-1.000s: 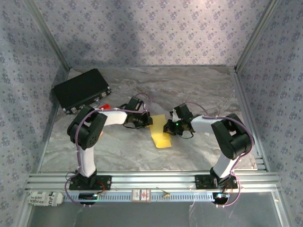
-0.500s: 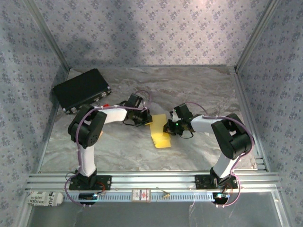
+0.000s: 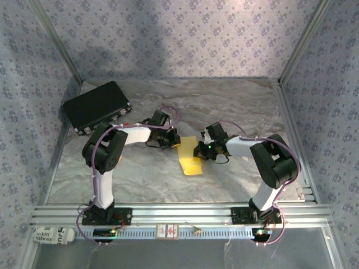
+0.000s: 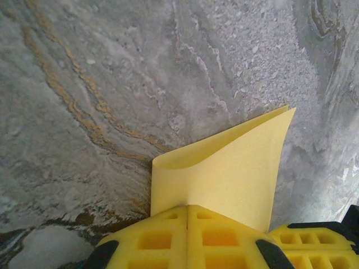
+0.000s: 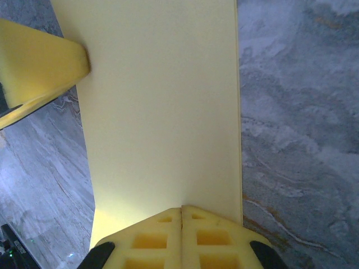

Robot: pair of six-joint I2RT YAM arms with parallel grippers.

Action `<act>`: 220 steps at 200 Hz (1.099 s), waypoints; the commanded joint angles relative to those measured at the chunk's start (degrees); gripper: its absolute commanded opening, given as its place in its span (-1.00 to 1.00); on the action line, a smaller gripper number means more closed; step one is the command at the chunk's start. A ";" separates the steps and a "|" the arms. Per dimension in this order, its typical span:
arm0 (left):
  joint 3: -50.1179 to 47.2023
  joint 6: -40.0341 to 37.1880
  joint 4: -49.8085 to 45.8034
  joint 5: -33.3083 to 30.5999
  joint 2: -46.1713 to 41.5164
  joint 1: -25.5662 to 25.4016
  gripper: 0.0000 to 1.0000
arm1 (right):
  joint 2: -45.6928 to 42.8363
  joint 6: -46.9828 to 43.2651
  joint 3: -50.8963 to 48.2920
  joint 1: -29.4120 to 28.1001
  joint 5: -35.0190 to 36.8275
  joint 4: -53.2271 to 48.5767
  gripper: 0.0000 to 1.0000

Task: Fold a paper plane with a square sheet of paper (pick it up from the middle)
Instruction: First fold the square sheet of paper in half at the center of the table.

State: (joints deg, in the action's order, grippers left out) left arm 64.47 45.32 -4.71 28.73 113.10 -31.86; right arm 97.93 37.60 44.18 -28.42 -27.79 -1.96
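Early fold step: gripping doubled-over thin yellow paper sheet (image 3: 189, 159) over middle of grey marble table (image 3: 235, 106), right jaws clamped on it, left jaws shut at its edge; next, likely pressing crease flat

A robot lab booth, shown by patterned walls (image 3: 185, 39), aluminium rails (image 3: 179, 212) and a marble-print tabletop (image 3: 235, 106).

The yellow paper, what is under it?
Grey marbled table shows around the yellow paper, pinched by the right gripper. The spot right beneath it is covered.
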 commanded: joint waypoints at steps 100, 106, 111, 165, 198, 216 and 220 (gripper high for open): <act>4.23 5.76 -1.19 -7.97 3.69 4.26 -1.00 | 3.43 -4.08 -2.84 0.22 7.50 -10.33 -1.00; 4.50 5.89 -1.55 -8.37 3.81 4.26 -1.00 | 3.33 -4.12 -2.87 0.22 7.47 -10.28 -1.00; 4.81 6.11 -1.90 -8.71 3.96 4.32 -1.00 | 3.32 -4.12 -2.90 0.22 7.40 -10.28 -1.00; 6.77 7.68 -3.14 -9.83 4.65 4.19 -1.00 | 3.27 -4.38 -2.97 0.24 7.14 -10.27 -1.00; 8.21 7.33 -5.68 -10.10 3.84 3.74 -1.00 | 3.15 -4.15 -2.81 0.30 7.14 -10.27 -1.00; 8.40 6.66 -6.49 -10.35 1.38 2.93 -1.00 | 3.19 -3.70 -2.79 0.23 6.90 -9.86 -1.00; 8.39 6.43 -6.90 -10.65 0.72 2.68 -0.99 | 3.19 -3.60 -2.79 0.21 6.87 -9.70 -1.00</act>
State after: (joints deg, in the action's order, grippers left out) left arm 71.57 52.56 -8.56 22.13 116.05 -29.08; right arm 97.93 34.85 44.18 -28.42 -27.68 -1.67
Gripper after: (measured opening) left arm 0.045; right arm 0.052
